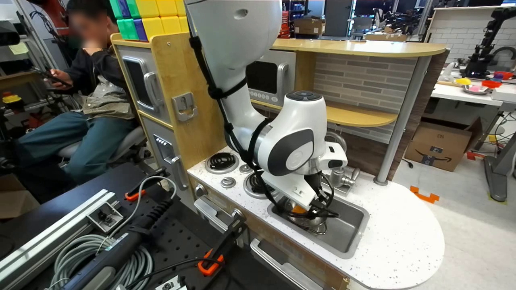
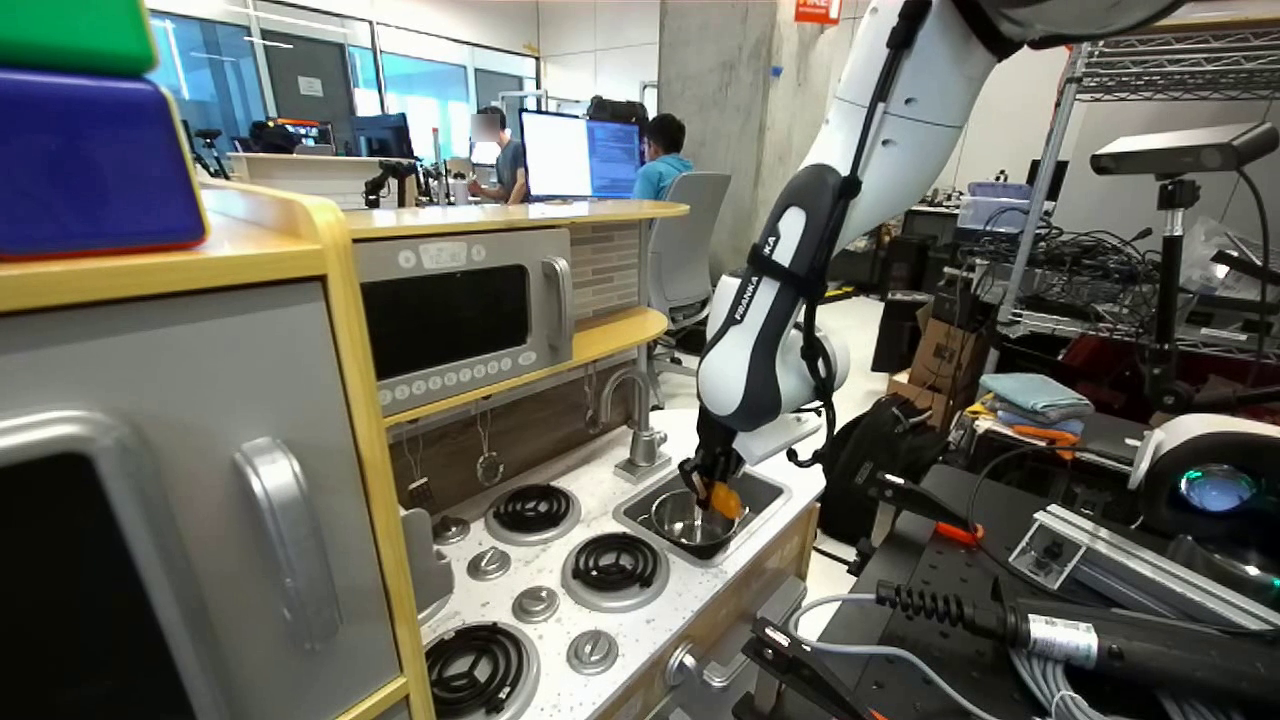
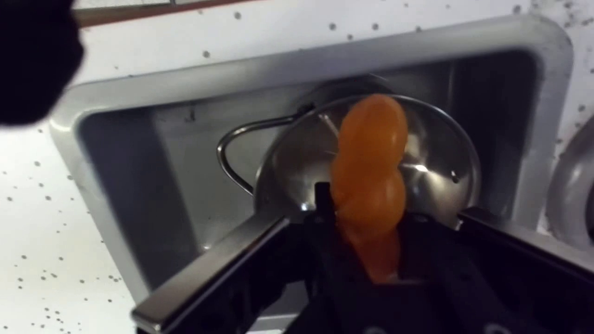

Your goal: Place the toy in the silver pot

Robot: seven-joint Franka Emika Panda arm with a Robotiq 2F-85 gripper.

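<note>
Pinching the toy [image 3: 370,185], the fingers [image 3: 420,246] point it lengthwise outward over the pot [image 3: 436,190].

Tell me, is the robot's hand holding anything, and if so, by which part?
Yes: the gripper holds the orange toy by its near end; the rounded far end sticks out free, seen against the silver pot in the wrist view.

The white arm [image 2: 925,100] slants down from high up in front of me, its bulky wrist [image 1: 296,149] bent so that the black jaws point downward. Looking closer, I see both jaws drawn inward and clamped, gripping from opposite sides.
</note>
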